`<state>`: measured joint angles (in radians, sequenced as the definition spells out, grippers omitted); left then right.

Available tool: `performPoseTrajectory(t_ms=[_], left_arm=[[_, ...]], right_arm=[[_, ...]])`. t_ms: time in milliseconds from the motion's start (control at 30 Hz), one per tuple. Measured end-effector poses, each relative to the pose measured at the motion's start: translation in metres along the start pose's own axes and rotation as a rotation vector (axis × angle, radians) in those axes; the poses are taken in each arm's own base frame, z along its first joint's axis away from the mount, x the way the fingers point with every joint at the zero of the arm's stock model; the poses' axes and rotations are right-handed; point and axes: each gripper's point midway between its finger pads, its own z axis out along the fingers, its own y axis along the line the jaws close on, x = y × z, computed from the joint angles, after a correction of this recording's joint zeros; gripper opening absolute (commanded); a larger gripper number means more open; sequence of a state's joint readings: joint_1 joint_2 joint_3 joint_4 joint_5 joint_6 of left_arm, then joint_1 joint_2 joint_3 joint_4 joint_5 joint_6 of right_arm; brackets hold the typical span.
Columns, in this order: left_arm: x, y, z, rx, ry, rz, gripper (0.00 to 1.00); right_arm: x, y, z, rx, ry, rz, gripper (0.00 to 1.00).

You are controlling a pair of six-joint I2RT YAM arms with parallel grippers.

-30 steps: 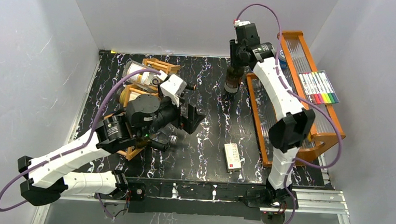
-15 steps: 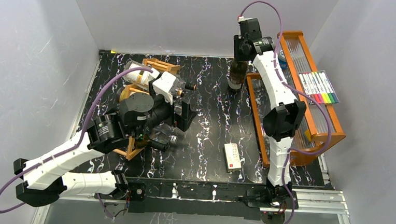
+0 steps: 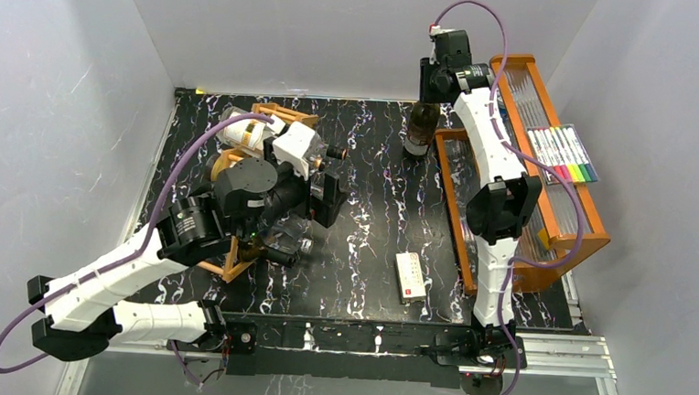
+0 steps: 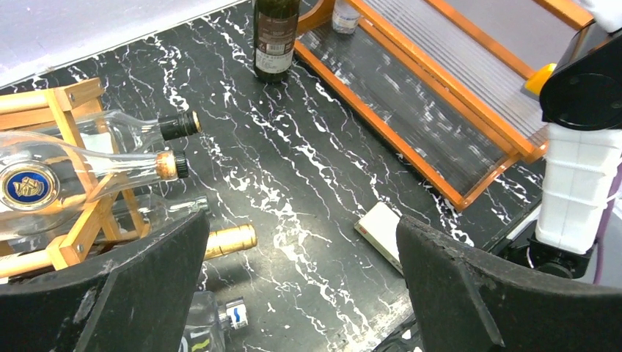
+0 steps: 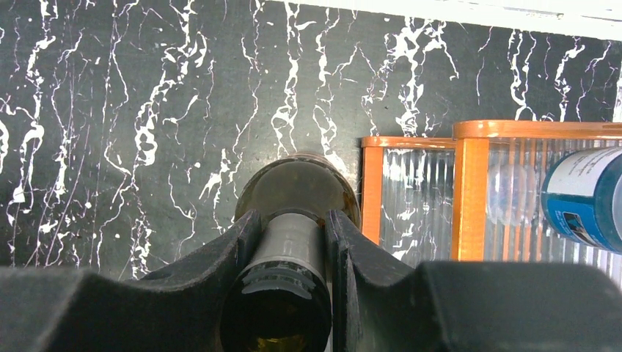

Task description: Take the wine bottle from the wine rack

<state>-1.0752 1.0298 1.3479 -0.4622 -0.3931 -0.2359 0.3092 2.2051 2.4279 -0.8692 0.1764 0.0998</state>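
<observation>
Right wrist view: the right gripper [image 5: 290, 235] is clamped on the neck of the bottle [image 5: 297, 187], one finger on each side just under the lip, looking straight down the upright glass. The bottle is at the far side of the table [image 3: 373, 208], just beside the corner of the tray [image 5: 469, 132] and well apart from the rack [image 4: 44, 99], so it is already off the rack. What remains is judged to be setting it down and letting go. To do that well, the base should sit flat on the table before the jaws part. The fingers should open evenly so that neither one drags the neck sideways, and the wrist should lift straight up, since a tall, narrow bottle tips easily and the tray's edge is close. From the left wrist view the base appears to touch the table, though contact cannot be confirmed. The left gripper [image 4: 301, 227] hangs fully spread and empty near the rack, where clear bottles [image 4: 73, 176] lie on their sides. The bottle is dark brown-green glass with rounded shoulders and a dark label carrying a pale lower band. Its mouth looks uncorked, with a ridged lip.
</observation>
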Motion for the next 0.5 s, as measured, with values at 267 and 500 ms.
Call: performPoseTrajectory(t_ms=[267, 500], left_arm=[[0.0051, 0.0075, 0.0027, -0.047, 0.02, 0.012, 0.98], [0.0058, 0.0107, 0.0008, -0.064, 0.021, -0.005, 0.98]], right_arm=[[-0.0019, 0.0003, 0.003, -0.016, -0.006, 0.006, 0.65], [-0.0031, 0.0025, 0.0004, -0.029, -0.006, 0.002, 0.89]])
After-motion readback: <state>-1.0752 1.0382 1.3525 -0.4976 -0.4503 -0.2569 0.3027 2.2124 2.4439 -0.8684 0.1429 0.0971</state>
